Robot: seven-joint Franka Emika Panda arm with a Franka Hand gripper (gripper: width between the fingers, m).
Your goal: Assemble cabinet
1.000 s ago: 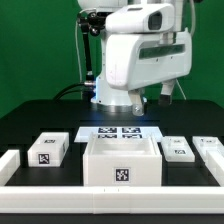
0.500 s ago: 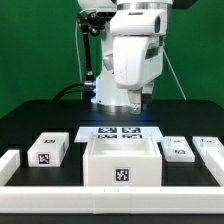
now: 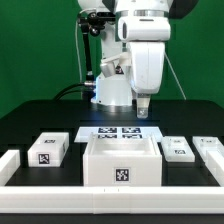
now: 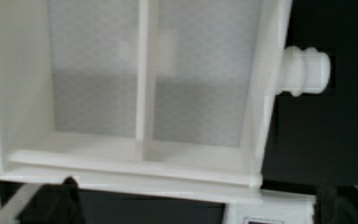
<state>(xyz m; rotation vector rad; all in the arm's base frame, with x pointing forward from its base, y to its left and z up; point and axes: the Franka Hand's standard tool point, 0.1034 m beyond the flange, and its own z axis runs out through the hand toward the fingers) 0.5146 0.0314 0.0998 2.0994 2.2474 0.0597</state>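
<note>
The cabinet (image 3: 122, 160) is a large white box with a tag on its front, standing at the middle front of the black table. In the wrist view the cabinet (image 4: 140, 165) shows from above, with two open compartments split by a thin divider (image 4: 144, 80). A round ribbed white piece (image 4: 309, 72) sticks out at its side wall. My gripper (image 3: 143, 108) hangs pointing down, behind the cabinet and above the marker board (image 3: 122, 132). In the wrist view my gripper (image 4: 201, 205) is open and empty, its dark fingertips (image 4: 60, 200) set wide apart.
Small white tagged blocks lie beside the cabinet: one on the exterior view's left (image 3: 47, 150), two on its right (image 3: 178, 148) (image 3: 212, 150). A small white piece (image 3: 8, 165) sits at the far left. A long low white bar (image 3: 110, 190) runs along the front.
The arm's wrist has swung toward the exterior view's left and turned, so the gripper now points straight down with its fingers showing. The parts on the table have not moved.
</note>
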